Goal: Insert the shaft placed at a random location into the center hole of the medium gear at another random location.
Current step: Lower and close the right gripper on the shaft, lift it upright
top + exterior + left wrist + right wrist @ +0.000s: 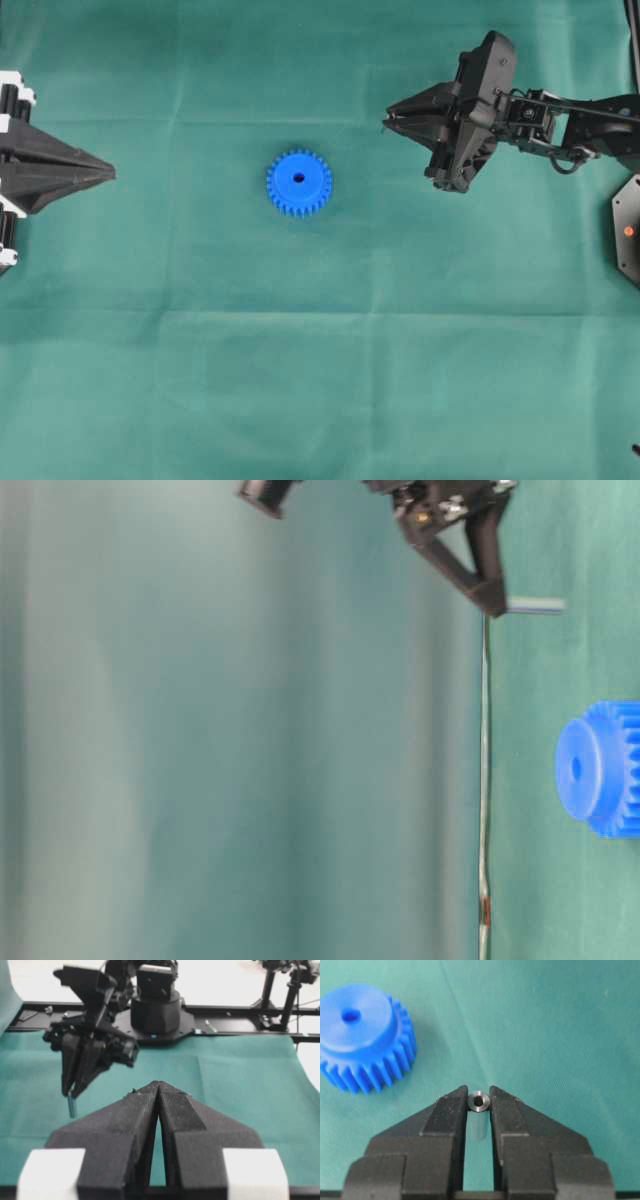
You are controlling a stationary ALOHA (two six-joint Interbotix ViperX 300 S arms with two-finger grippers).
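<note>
The right gripper (479, 1102), clamped on the upright shaft (479, 1101), hangs well right of the medium gear (299, 182), whose center hole (299, 178) faces up.

I'm looking at a deep green cloth (300, 350), plain, with faint paler fold lines crossing it. The medium gear (299, 183) is bright blue all over, and its center hole (299, 178) reads dark. In my right wrist view the shaft (479, 1101) is silver-grey with a shiny end and a dark core. The right gripper (388, 122) is matte black. The left gripper (110, 174) is black too, with white blocks behind it.
</note>
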